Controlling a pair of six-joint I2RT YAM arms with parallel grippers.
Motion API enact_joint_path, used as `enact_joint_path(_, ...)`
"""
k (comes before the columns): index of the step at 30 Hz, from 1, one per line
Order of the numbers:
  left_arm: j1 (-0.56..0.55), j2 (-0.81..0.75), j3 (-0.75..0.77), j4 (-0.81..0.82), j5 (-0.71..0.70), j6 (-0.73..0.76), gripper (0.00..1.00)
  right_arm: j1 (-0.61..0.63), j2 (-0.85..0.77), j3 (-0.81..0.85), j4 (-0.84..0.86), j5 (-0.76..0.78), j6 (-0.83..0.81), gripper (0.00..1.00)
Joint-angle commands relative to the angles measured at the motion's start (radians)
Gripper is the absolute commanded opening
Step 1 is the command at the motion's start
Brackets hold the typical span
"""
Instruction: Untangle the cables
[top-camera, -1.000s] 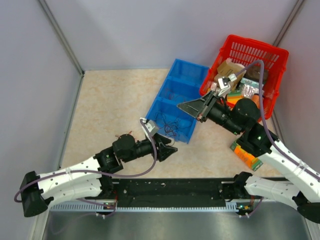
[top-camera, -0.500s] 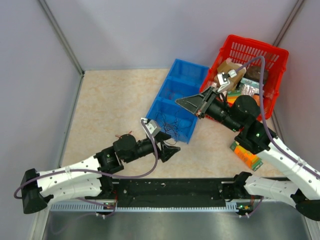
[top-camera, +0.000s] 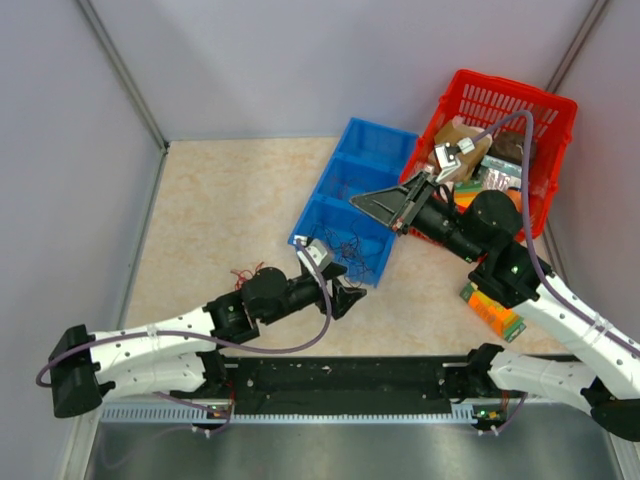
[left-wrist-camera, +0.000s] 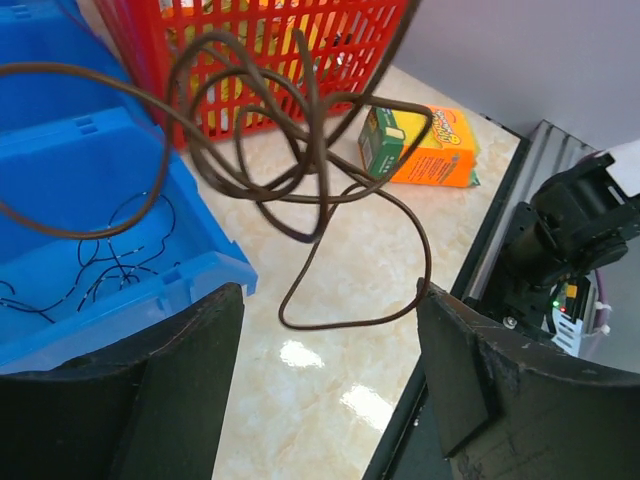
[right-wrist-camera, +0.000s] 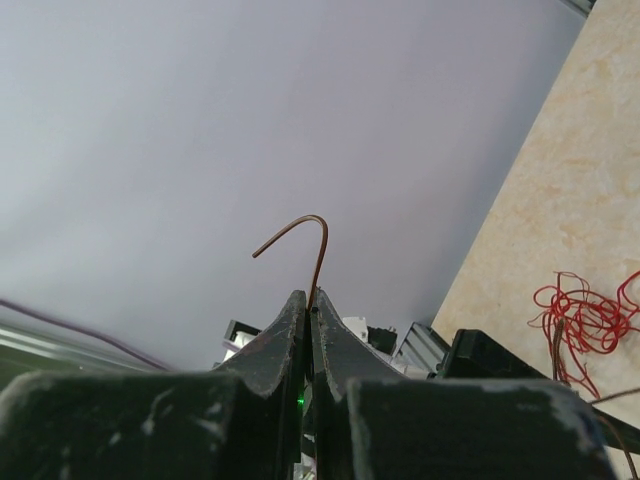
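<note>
Left wrist view: the left gripper (left-wrist-camera: 330, 300) is seen spread wide, with nothing gripped. A brown cable (left-wrist-camera: 318, 190) is looped in a loose tangle ahead of its fingers. The tangle's long axis is run from the upper edge of the view down toward the table (left-wrist-camera: 250, 420), and its lowest loop is pointed at the gap between the fingertips. To this gripper's left, thin dark cables (left-wrist-camera: 110, 265) are laid in the nearest compartment of the blue bin (left-wrist-camera: 100, 150). In the right wrist view, the right gripper (right-wrist-camera: 308, 305) is clamped on the brown cable. The free end is pushed straight out past the fingertips, then hooked over leftward. A red cable (right-wrist-camera: 585, 315) is bunched on the table, well off to that gripper's right.
</note>
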Motion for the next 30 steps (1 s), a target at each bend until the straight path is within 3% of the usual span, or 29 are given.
enact_joint_path(1,-0.003,0.025,0.05,0.077,-0.032,0.017,0.73,-0.005,-0.008,0.045,0.061,-0.012,0.014,0.0)
enact_joint_path(9,-0.005,0.022,0.035,0.128,-0.053,-0.01,0.68,-0.005,-0.009,0.031,0.066,-0.012,0.016,0.0)
enact_joint_path(14,-0.005,-0.026,0.024,0.104,-0.09,-0.024,0.76,-0.005,-0.012,0.029,0.061,-0.01,0.013,0.0)
enact_joint_path(20,-0.005,-0.044,0.044,0.087,-0.156,-0.079,0.78,-0.005,-0.005,0.031,0.075,-0.013,0.014,0.0)
enact_joint_path(26,-0.005,0.038,0.096,0.073,-0.086,-0.062,0.58,-0.005,0.006,0.035,0.086,-0.024,0.02,0.0)
enact_joint_path(30,-0.005,0.062,0.095,0.068,-0.069,-0.066,0.37,-0.004,0.001,0.035,0.081,-0.015,0.017,0.0)
